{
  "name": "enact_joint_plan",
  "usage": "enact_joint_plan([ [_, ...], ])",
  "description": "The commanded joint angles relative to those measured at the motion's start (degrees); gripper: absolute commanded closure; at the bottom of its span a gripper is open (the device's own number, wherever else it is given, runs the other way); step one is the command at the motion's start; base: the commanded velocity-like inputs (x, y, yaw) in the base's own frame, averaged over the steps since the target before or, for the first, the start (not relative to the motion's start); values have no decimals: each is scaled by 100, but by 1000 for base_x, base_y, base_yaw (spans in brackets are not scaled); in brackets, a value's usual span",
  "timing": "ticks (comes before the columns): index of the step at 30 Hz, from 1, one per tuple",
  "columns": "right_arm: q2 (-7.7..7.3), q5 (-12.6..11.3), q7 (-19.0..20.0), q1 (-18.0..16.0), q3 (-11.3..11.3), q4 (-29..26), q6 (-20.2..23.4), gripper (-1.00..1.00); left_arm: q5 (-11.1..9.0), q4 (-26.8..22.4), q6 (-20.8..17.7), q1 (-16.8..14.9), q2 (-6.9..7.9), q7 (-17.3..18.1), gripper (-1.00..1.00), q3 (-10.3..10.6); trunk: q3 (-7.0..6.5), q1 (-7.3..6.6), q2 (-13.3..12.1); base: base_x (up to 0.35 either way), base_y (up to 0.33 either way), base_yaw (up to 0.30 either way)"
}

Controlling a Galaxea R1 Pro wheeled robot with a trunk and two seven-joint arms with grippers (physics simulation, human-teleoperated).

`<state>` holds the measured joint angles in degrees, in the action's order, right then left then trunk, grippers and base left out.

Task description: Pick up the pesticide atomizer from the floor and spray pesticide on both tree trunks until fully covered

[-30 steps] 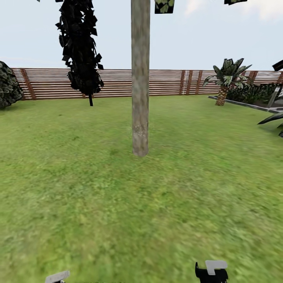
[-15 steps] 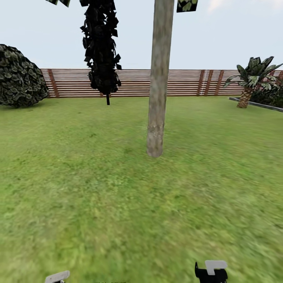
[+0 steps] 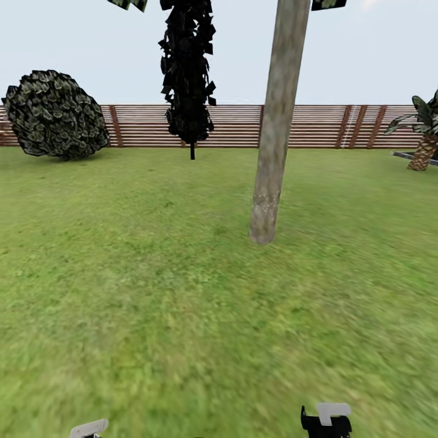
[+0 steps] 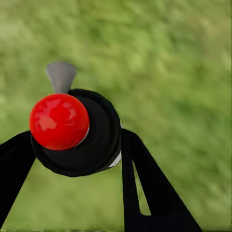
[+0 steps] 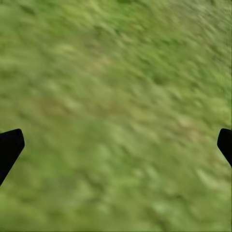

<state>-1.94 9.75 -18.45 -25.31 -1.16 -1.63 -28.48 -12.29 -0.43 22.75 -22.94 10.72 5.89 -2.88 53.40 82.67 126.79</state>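
Left gripper (image 4: 77, 145) is clamped on the sprayer (image 4: 79, 135), red cap toward the camera, grey nozzle (image 4: 61, 76) over grass. Right gripper (image 5: 116, 145) is spread wide, holding nothing. Tree trunk (image 3: 275, 128) stands ahead, right of centre, well apart. Judgement: drive closer, square up, raise the nozzle toward the bark before spraying.

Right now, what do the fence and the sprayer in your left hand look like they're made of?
The fence looks like brown wood, matte: thin horizontal slats on darker posts. The sprayer held in the left hand looks like smooth black plastic with a glossy red cap, judging by the highlights, though it's a render.
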Motion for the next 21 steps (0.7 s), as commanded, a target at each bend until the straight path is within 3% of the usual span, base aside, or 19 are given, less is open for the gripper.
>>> enact_joint_plan([
  [1,0,1,3,0,1,-1,0,-100,-2,0,-1,0,0,0,100,-2,6,0,0,0,0,238],
  [21,1,1,8,0,1,3,0,-100,-15,6,1,0,-12,0,100,-2,121,0,0,0,0,234],
])
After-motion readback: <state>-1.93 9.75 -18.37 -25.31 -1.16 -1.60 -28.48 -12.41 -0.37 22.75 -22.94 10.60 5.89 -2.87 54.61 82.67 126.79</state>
